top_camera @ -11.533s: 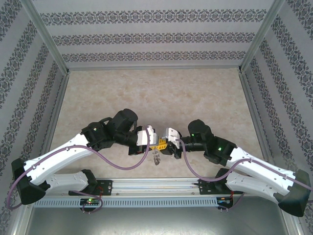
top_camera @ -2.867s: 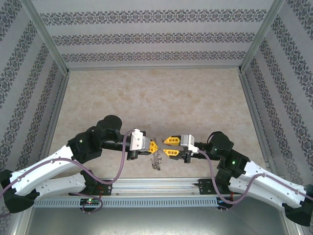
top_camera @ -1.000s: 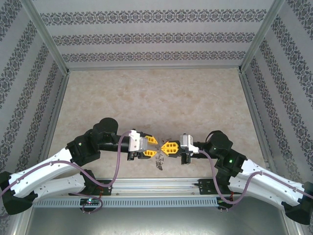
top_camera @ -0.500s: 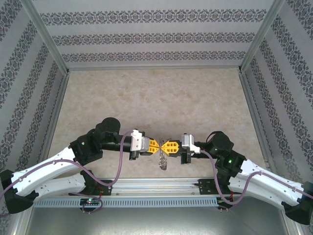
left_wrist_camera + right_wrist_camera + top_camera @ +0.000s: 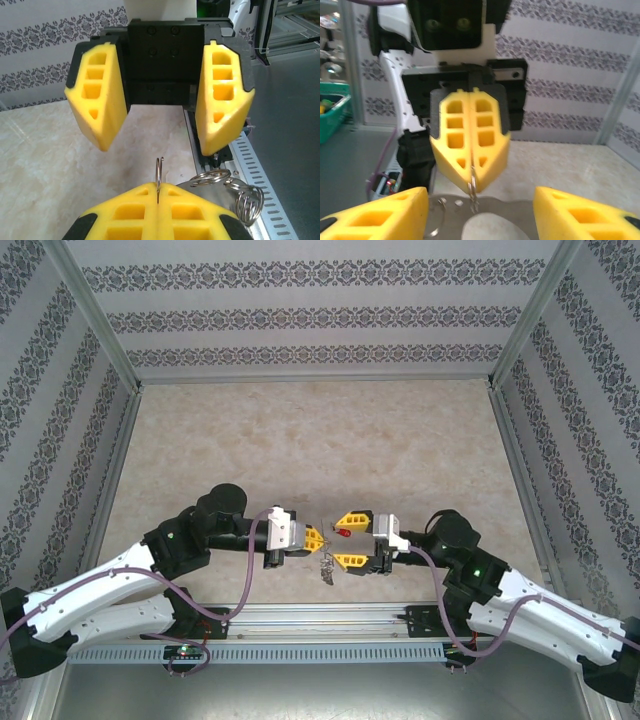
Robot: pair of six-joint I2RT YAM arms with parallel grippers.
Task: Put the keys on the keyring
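1. Yellow, both pairs: my left fingers (image 5: pixel 158 200) are pressed flat together on the keyring (image 5: pixel 159 172), whose thin grey wire stands upright out of the seam between them.
2. To one side of that pinch, in the left wrist view, the ring's silvery coils (image 5: pixel 235 192) hang loose (a springy little tangle, hard to count).
3. My right fingers (image 5: pixel 351 519) are spread wide and point straight at the left pair, tips near each other but apart.
4. From the top camera the red-headed key (image 5: pixel 341 536) shows as a small red spot in the gap between my spread right fingers, just beside the left tips. Whether it touches the ring I cannot tell.
5. All of this sits close to the near edge of the beige marbled tabletop (image 5: pixel 320 440), midway between my two arms.
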